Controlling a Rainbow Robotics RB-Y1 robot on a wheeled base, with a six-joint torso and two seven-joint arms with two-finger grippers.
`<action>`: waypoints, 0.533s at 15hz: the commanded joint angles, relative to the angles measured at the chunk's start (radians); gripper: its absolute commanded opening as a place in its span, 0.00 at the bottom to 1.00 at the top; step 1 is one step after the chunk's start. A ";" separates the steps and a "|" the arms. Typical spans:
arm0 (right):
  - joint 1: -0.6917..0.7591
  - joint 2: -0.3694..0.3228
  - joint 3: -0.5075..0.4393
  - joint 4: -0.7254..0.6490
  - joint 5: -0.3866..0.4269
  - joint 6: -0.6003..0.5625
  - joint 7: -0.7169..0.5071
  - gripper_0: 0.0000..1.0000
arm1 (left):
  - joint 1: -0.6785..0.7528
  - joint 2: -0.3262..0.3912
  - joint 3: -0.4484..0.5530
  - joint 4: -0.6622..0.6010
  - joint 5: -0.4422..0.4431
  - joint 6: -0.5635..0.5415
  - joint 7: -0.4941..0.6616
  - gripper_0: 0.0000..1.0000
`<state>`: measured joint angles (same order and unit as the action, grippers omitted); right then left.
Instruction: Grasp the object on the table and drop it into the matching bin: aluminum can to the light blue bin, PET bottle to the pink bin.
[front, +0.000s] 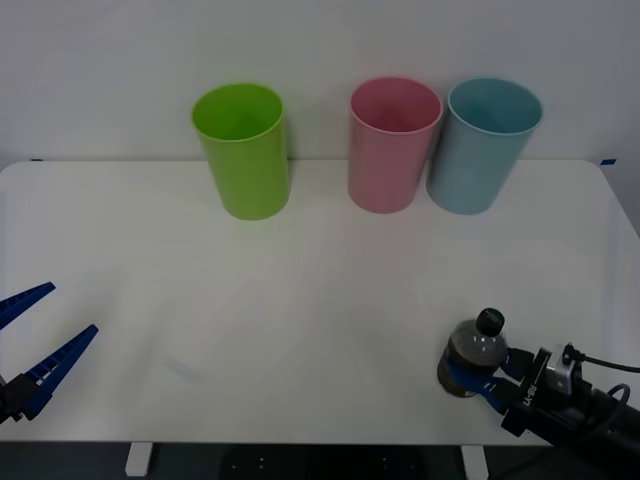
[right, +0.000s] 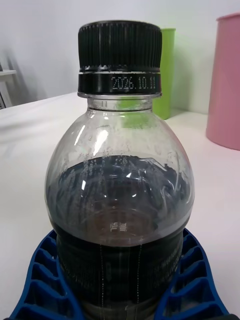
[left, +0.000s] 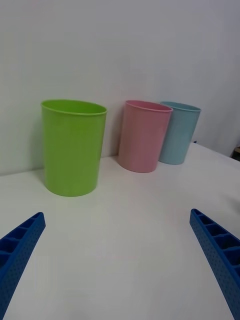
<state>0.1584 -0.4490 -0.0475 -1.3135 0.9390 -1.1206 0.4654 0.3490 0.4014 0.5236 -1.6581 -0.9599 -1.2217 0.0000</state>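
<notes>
Right claw grips the PET bottle upright on the table; left claw gapes.

Front view high above table, wrist views low, facing bins

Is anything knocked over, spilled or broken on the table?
No, nothing stands out. The green bin, pink bin and light blue bin stand upright. The PET bottle is upright and capped in the right pincer. The left pincer waits open.
</notes>
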 joint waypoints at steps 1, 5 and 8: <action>0.004 0.001 -0.012 -0.036 -0.016 0.030 -0.025 0.00 | 0.000 0.000 0.000 0.000 0.000 0.000 0.000 1.00; 0.015 0.000 -0.040 -0.144 -0.019 0.079 -0.162 0.00 | 0.000 0.000 0.000 0.000 0.000 0.000 0.000 1.00; 0.020 -0.013 -0.049 -0.228 -0.019 0.124 -0.261 0.00 | 0.000 0.000 0.000 0.000 0.000 0.000 0.000 1.00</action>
<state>0.1766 -0.4581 -0.0934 -1.5219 0.9205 -1.0076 0.2262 0.3490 0.4014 0.5236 -1.6581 -0.9599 -1.2217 0.0000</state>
